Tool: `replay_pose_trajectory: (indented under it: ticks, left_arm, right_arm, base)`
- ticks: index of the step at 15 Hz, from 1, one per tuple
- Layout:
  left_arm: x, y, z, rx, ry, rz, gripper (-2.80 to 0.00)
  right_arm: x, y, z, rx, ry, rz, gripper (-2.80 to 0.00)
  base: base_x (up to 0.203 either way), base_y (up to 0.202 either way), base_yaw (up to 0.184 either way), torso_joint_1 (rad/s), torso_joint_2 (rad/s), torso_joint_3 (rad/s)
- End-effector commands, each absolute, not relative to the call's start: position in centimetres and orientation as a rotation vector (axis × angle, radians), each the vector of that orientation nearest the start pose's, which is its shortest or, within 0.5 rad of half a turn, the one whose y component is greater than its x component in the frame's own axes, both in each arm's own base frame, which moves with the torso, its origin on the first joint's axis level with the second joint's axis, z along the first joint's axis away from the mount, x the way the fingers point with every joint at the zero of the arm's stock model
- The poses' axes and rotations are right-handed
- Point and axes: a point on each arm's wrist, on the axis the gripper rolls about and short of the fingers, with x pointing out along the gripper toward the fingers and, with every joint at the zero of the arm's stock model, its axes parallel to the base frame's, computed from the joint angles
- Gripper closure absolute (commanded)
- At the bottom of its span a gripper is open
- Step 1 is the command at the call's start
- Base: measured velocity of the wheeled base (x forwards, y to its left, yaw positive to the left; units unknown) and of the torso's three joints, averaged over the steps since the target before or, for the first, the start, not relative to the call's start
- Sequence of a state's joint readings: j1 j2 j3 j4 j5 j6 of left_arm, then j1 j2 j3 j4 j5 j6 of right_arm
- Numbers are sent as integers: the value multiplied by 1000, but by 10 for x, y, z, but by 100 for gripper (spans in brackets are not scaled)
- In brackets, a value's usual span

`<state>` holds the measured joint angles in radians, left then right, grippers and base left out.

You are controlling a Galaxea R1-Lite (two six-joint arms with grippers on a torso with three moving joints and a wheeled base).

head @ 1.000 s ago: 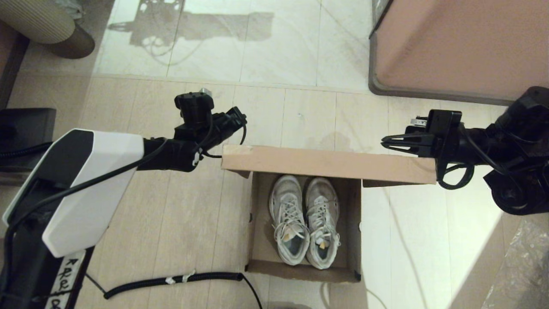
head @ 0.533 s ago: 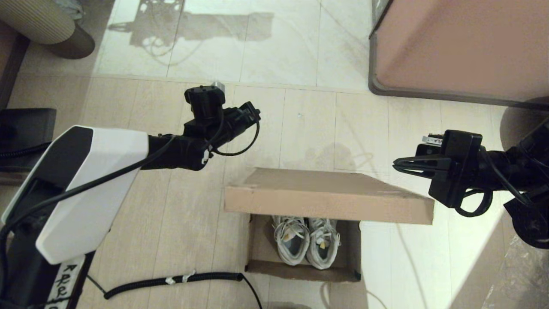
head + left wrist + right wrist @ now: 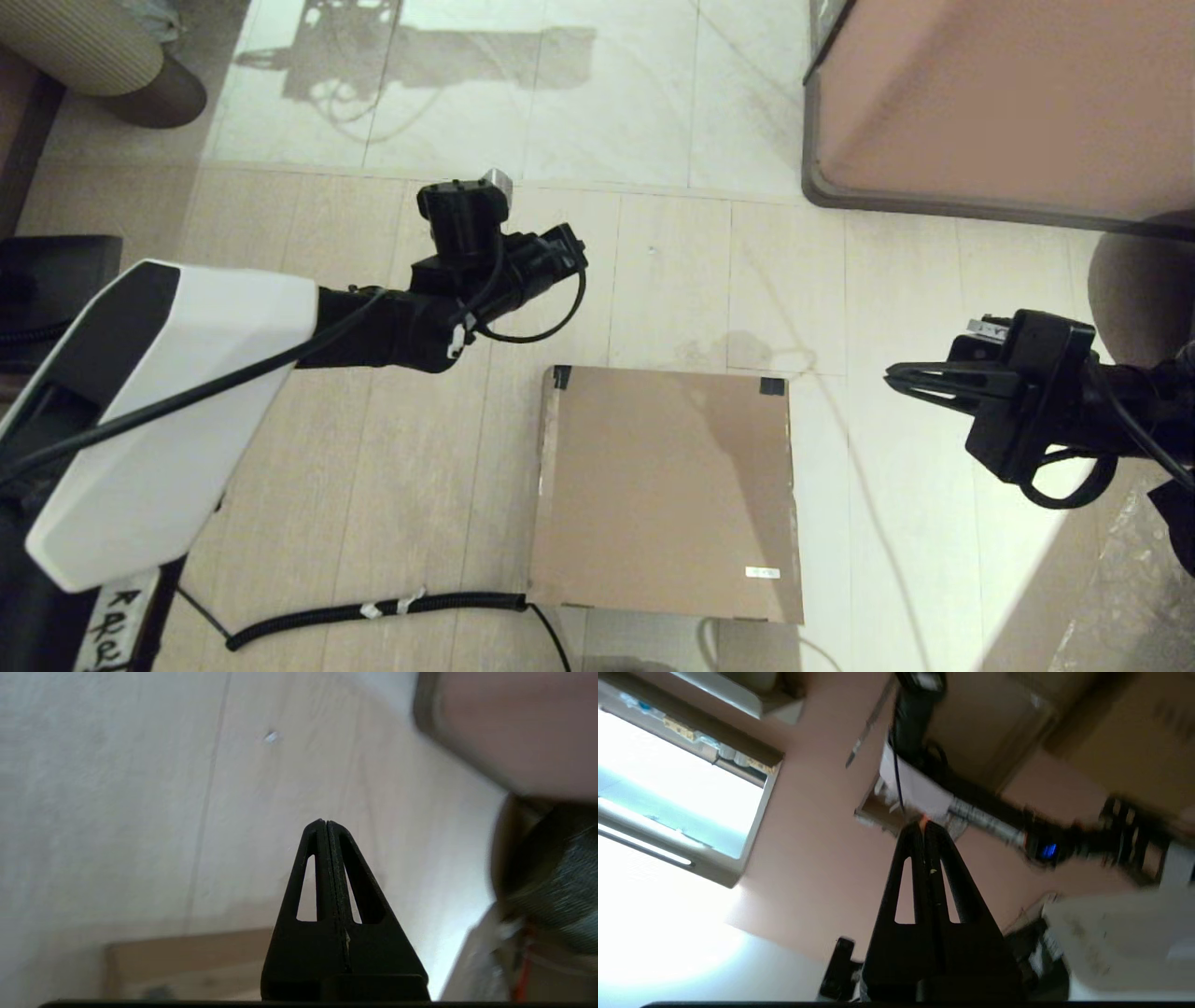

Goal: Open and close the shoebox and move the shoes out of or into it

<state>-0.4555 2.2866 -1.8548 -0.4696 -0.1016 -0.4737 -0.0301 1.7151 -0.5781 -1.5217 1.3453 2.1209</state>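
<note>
1. Now we see the shoebox [image 3: 665, 493] lying on the floor [image 3: 392, 485] with its flap lid flat down, at about 6 o'clock from the middle of the head view.
2. We note dark tape on the lid's two far corners and a small white label [image 3: 763, 572] near its near right corner.
3. We cannot see the shoes; the lid covers the whole box.
4. Our left gripper [image 3: 571, 250] hangs in the air at roughly 11 o'clock from the shoebox, apart from it, and holds nothing.
5. In the left wrist view we see the left gripper [image 3: 325, 823] with its two fingers pressed together, tips meeting over bare floor, and an edge of the shoebox [image 3: 187, 961] shows low behind it.
6. Our right gripper [image 3: 892, 380] hangs at about 3 o'clock from the box's far right corner, clear of the cardboard, pointing toward the box.
7. In the right wrist view the right gripper [image 3: 923, 825] likewise has its fingers together with nothing between them.
8. We see a pinkish-brown cabinet [image 3: 990, 103] with a dark base at 1 o'clock, well apart from the box.
9. A black corrugated cable [image 3: 373, 611] lies on the floor, its end touching the box's near left corner.
</note>
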Motion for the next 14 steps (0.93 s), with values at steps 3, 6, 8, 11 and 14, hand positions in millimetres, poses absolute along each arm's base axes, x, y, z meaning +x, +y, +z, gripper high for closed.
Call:
replay_pose_trajectory:
  ticks: [3,6,8,11,14]
  left_arm:
    - [413,-202,218,-398,169,-484,0]
    - [379,-184,206,-310,246,-438,0]
    - [356,-171,202,-233,273,-410,0]
    - [333,-155,181,-147,302,-336,0]
    - [312,-137,170,-99,320,-298,0]
  right_arm:
    - [273,-3,200,1357,618,976,0]
    - [269,-7,161,1211,347,735,0]
    - [249,-6,141,1061,327,673,0]
    - [230,-4,126,806,271,555,0]
    - [225,10,111,589,250,328,0]
  base:
    - [0,0,0,0,0,0]
    - [0,0,0,0,0,0]
    - [0,0,0,0,0,0]
    - [0,0,0,0,0,0]
    - [0,0,0,0,0,0]
